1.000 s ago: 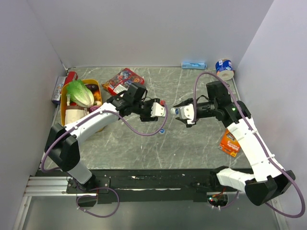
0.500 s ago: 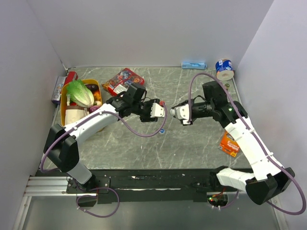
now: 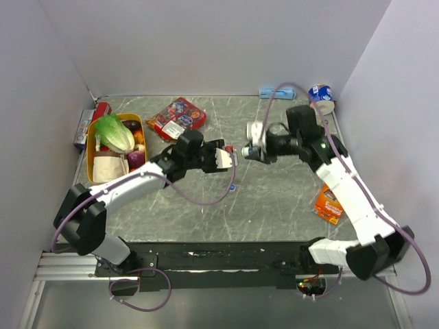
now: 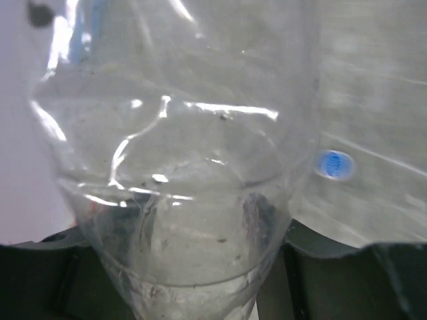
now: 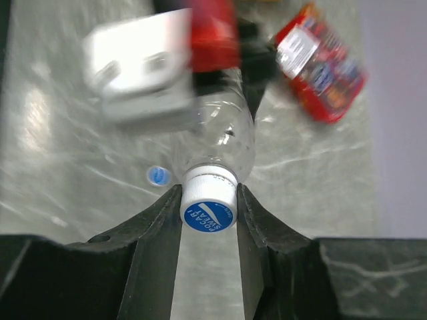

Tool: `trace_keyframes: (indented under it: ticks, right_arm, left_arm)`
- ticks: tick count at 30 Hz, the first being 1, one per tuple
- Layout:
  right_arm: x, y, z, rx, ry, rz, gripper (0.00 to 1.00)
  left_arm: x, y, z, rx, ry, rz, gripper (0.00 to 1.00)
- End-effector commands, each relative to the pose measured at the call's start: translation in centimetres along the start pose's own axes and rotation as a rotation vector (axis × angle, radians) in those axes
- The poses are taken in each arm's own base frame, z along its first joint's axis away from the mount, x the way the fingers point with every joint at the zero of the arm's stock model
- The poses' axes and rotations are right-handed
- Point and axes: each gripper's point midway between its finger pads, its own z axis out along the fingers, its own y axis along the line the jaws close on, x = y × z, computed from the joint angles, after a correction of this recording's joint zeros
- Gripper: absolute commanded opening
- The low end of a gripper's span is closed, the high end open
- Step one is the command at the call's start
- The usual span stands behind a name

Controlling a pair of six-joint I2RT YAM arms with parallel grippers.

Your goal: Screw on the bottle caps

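A clear plastic bottle hangs on its side in the air between my two grippers. My left gripper is shut on its body; in the left wrist view the bottle fills the frame between the dark fingers. My right gripper is shut on a blue-topped, white-sided cap that sits on the bottle's neck, one finger on each side. A second blue cap lies on the table below; it also shows in the right wrist view and the left wrist view. No second bottle is in view.
A yellow basket with vegetables stands at the left, a red can behind it. A red snack packet lies at the back middle. A blue-and-white tin and a blue object are at the back right. An orange packet lies at the right.
My right gripper has moved left and toward the back, closing on the bottle's cap end. My left arm has shifted a little while its gripper stayed on the bottle.
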Motion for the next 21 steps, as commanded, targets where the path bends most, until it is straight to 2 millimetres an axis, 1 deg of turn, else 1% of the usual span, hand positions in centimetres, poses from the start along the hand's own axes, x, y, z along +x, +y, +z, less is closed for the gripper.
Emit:
trace_keyframes:
  ticks: [1, 2, 3, 4, 5, 6, 7, 8, 9, 10, 11, 12, 13, 14, 15, 16, 17, 19, 20, 21]
  right_arm:
    - [-2.0, -3.7, 0.4, 0.113, -0.018, 0.537, 0.0]
    - [-0.2, -4.6, 1.2, 0.154, 0.045, 0.649, 0.0]
    - [-0.5, -5.7, 0.8, 0.236, 0.066, 0.852, 0.0]
    - [0.2, -6.3, 0.7, 0.281, 0.101, 0.953, 0.0]
    - [1.4, -6.4, 1.7, 0.267, 0.145, 1.051, 0.0]
    - [0.7, -6.9, 1.3, 0.261, 0.13, 1.18, 0.0]
    - [0.9, -7.2, 1.6, 0.262, 0.117, 1.238, 0.0]
    - [1.0, -7.4, 1.4, 0.277, 0.105, 1.29, 0.0]
    - [0.8, -7.2, 1.5, 0.253, 0.079, 1.393, 0.0]
    - [1.1, -7.7, 1.2, 0.239, 0.052, 1.467, 0.0]
    - [1.7, -7.8, 1.5, 0.211, 0.033, 1.548, 0.0]
    - [2.3, -7.4, 1.7, 0.188, 0.025, 1.688, 0.0]
    - [2.7, -7.9, 1.4, 0.139, -0.022, 1.749, 0.0]
    - [3.1, -7.8, 1.6, 0.109, -0.031, 1.799, 0.0]
    - [3.0, -7.9, 1.6, 0.082, -0.046, 1.84, 0.0]
    - [3.3, -8.3, 1.5, 0.046, -0.07, 1.87, 0.0]
    - [3.1, -8.4, 1.6, 0.018, -0.084, 1.89, 0.0]
    - [2.8, -9.0, 1.5, -0.022, -0.117, 1.943, 0.0]
    - [2.8, -9.3, 1.6, -0.029, -0.133, 1.951, 0.0]
    - [2.7, -9.5, 1.6, -0.034, -0.136, 1.991, 0.0]
  left_arm:
    - [-5.4, 10.1, -4.4, -0.683, -0.138, 0.069, 0.01]
    - [-5.8, 11.0, -5.1, -0.756, -0.147, 0.102, 0.01]
    - [-7.1, 12.4, -6.3, -0.869, -0.2, 0.108, 0.01]
    - [-7.4, 13.3, -7.1, -0.933, -0.208, 0.112, 0.01]
    - [-7.5, 14.3, -8.0, -0.997, -0.182, 0.133, 0.01]
    - [-8.0, 14.8, -8.2, -1.038, -0.193, 0.152, 0.01]
    - [-8.2, 15.1, -8.6, -1.064, -0.188, 0.173, 0.01]
    - [-8.4, 15.5, -9.0, -1.091, -0.165, 0.215, 0.01]
    - [-8.7, 15.4, -8.9, -1.097, -0.16, 0.243, 0.01]
    - [-9.2, 15.5, -9.3, -1.111, -0.163, 0.272, 0.01]
    - [-9.4, 15.5, -9.4, -1.112, -0.136, 0.33, 0.01]
    - [-10.0, 15.3, -9.6, -1.114, -0.139, 0.359, 0.01]
    - [-10.2, 15.1, -9.4, -1.104, -0.125, 0.389, 0.01]
    - [-10.5, 15.0, -9.3, -1.095, -0.085, 0.46, 0.01]
    - [-10.8, 14.5, -8.8, -1.067, -0.067, 0.509, 0.01]
    - [-10.6, 14.1, -8.0, -1.03, -0.028, 0.555, 0.01]
    - [-10.6, 14.0, -7.7, -1.019, 0.01, 0.625, 0.01]
    - [-10.9, 13.5, -7.2, -0.985, 0.046, 0.698, 0.01]
    - [-10.5, 13.2, -6.5, -0.949, 0.096, 0.759, 0.01]
    - [-10.6, 13.0, -6.3, -0.941, 0.107, 0.769, 0.01]
